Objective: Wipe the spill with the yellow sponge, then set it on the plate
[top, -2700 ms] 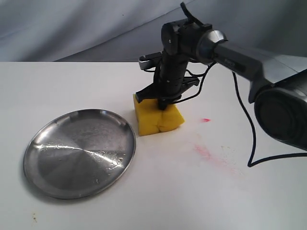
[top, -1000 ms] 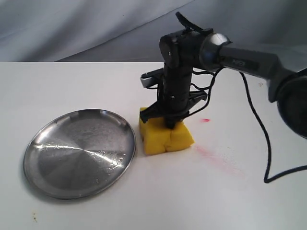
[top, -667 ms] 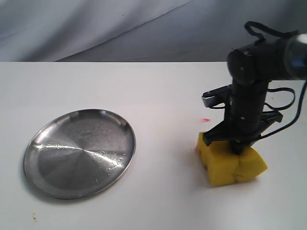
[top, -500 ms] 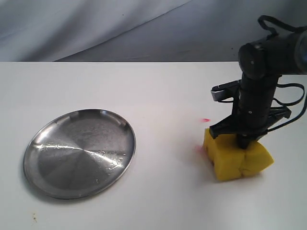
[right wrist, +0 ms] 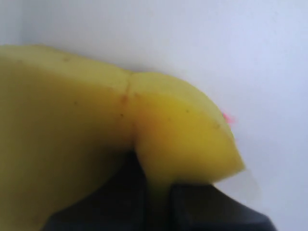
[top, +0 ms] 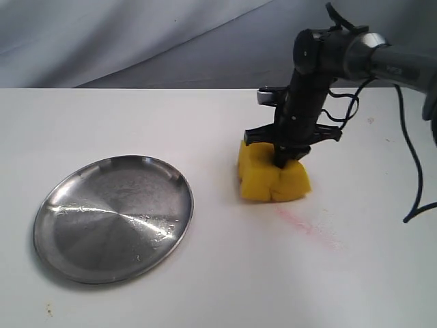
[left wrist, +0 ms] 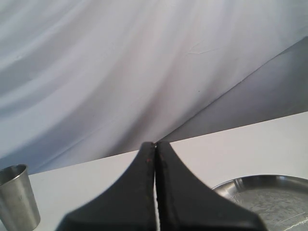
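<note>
The yellow sponge [top: 272, 179] rests on the white table right of centre, pinched into a crease by my right gripper [top: 283, 162], which points straight down and is shut on it. In the right wrist view the sponge [right wrist: 86, 120] fills most of the picture, squeezed between the dark fingers [right wrist: 192, 207]. The silver plate [top: 113, 215] lies to the left, apart from the sponge, with nothing in it. No amber puddle shows; it may be under the sponge. My left gripper [left wrist: 155, 149] is shut on nothing, held above the table with the plate's rim [left wrist: 260, 185] beyond it.
A faint pink-red smear [top: 304, 225] stains the table just in front of the sponge. A metal cup [left wrist: 17, 202] stands at the edge of the left wrist view. A grey cloth backdrop [top: 136, 34] closes off the far side of the table.
The right gripper swept the sponge from beside the plate out to the right front, then back left and farther away to its present spot. The small red dot no longer shows in the exterior view.
</note>
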